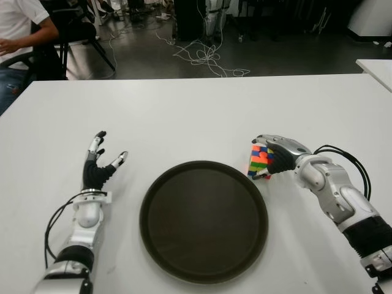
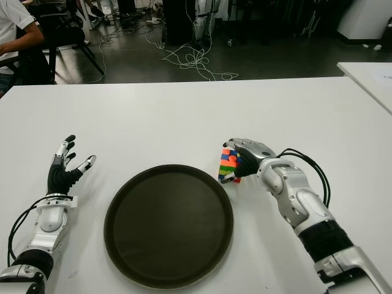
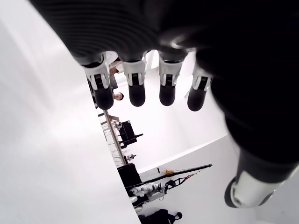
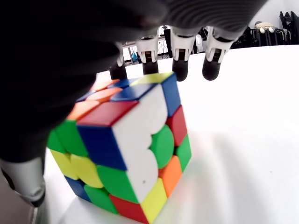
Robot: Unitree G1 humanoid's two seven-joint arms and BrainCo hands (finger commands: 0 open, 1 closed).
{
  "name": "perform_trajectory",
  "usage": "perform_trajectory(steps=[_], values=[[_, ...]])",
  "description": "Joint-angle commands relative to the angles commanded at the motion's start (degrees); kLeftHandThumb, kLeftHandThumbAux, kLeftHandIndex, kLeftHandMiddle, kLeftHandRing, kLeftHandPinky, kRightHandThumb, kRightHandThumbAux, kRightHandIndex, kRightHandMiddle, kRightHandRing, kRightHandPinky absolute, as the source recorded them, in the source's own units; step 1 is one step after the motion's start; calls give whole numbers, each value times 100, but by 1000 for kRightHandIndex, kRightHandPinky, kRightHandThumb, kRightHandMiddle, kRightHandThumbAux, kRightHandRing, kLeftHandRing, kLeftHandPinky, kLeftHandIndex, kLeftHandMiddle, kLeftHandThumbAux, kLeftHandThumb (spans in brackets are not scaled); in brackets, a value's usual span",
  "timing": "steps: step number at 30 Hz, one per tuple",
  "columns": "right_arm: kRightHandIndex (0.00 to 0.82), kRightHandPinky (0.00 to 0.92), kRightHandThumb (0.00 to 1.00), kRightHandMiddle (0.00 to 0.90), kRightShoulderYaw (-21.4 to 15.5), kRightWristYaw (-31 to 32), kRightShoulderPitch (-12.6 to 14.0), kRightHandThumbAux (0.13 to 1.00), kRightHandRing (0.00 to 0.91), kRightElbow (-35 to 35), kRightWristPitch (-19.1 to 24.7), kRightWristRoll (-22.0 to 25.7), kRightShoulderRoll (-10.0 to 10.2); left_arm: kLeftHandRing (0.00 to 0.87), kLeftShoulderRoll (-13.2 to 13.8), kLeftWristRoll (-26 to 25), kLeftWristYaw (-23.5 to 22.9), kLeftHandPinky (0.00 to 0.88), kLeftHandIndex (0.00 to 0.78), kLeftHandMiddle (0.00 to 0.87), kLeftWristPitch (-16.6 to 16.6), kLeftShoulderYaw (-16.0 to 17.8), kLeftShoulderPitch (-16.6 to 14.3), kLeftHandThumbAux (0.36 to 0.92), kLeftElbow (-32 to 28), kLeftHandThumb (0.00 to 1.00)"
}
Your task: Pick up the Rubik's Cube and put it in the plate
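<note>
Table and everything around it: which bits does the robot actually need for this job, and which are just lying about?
Needed:
Rubik's Cube, beside the plate's right rim
plate, bare
right robot hand, fingers curled over the cube
white table

Just there:
left robot hand, open, left of the plate
floor cables
seated person

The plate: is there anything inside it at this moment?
Nothing lies inside the plate; its dark surface is fully visible. The Rubik's Cube is beside its right rim, with the right hand around it. The left hand shows left of the plate, fingers spread.
</note>
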Motion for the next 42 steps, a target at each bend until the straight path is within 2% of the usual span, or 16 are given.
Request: perform_trajectory(steps=[17, 42], values=[[0, 0, 0, 0, -158, -123, -133, 649, 0, 83, -230, 10, -6, 33, 2, 113, 161, 6, 32, 60, -11, -35, 25, 678, -24, 336], [0, 0, 0, 0, -107, -68, -142, 639, 0, 121, -218, -8, -6, 29, -18, 61, 128, 4, 40, 60, -45, -29, 52, 678, -61, 398]])
